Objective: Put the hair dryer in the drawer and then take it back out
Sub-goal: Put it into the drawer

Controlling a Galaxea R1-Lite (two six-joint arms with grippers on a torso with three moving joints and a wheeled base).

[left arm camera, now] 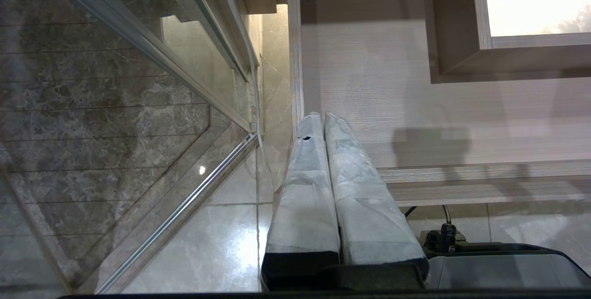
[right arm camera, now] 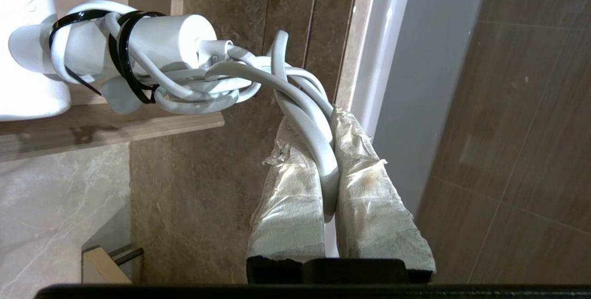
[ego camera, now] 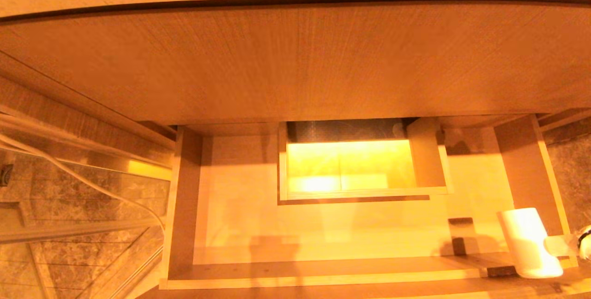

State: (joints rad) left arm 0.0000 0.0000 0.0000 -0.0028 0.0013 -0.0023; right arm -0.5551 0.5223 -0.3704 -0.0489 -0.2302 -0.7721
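Nearest, right gripper point(right arm camera: 330, 119) clenched on the looped white cord point(right arm camera: 304, 105) of the hair dryer point(ego camera: 528, 243), tape-wrapped fingers point(right arm camera: 369, 197) pinching the cord between them. Hair dryer at the drawer's front right corner, its white barrel over the front wall, handle and black-tied cord coil out past the right side wall, above the tiled floor point(right arm camera: 60, 206). Left gripper point(left arm camera: 324, 116) shut on nothing, parked just outside the front left corner of the drawer point(ego camera: 240, 225). Drawer pulled open, pale interior bare. Farther back, boxed cut-out point(ego camera: 360, 165) at mid-back, wood panel point(ego camera: 295, 59) above.
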